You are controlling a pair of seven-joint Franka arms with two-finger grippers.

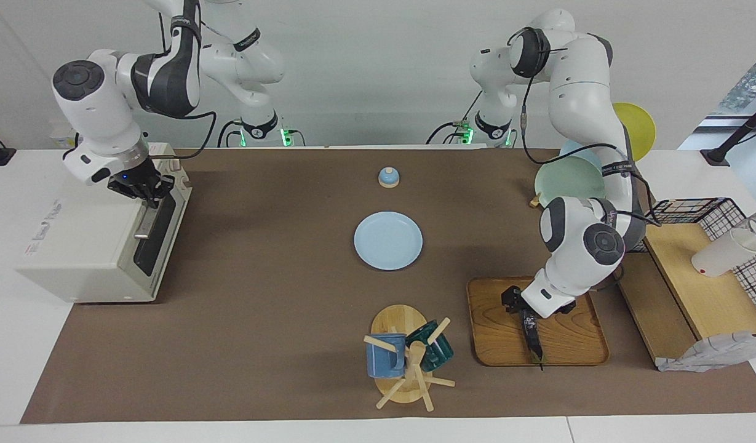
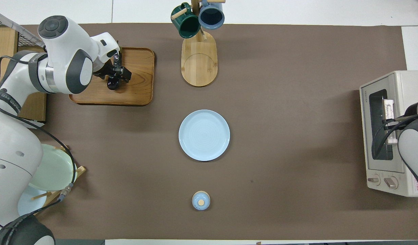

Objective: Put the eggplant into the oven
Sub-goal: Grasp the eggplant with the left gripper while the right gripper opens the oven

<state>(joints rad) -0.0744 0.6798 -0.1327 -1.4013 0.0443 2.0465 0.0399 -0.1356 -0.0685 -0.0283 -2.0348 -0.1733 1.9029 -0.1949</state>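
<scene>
The eggplant (image 1: 531, 335) is dark and slim and lies between the fingers of my left gripper (image 1: 524, 311), which is open around it on the wooden tray (image 1: 574, 344). In the overhead view the eggplant (image 2: 112, 82) shows as a short dark shape under the left gripper (image 2: 117, 69). The cream-white oven (image 1: 76, 246) stands at the right arm's end of the table, its dark glass door (image 1: 156, 240) upright and closed. My right gripper (image 1: 143, 192) is at the top of that door, just above the metal bar handle (image 1: 145, 224). In the overhead view the right arm covers part of the oven (image 2: 399, 85).
A light blue plate (image 1: 388, 240) lies mid-table. A small blue lidded pot (image 1: 388, 177) sits nearer to the robots. A mug tree (image 1: 405, 357) with two mugs stands beside the tray. A plate rack (image 1: 568, 178) and a wire basket with wooden boards (image 1: 710, 271) stand at the left arm's end.
</scene>
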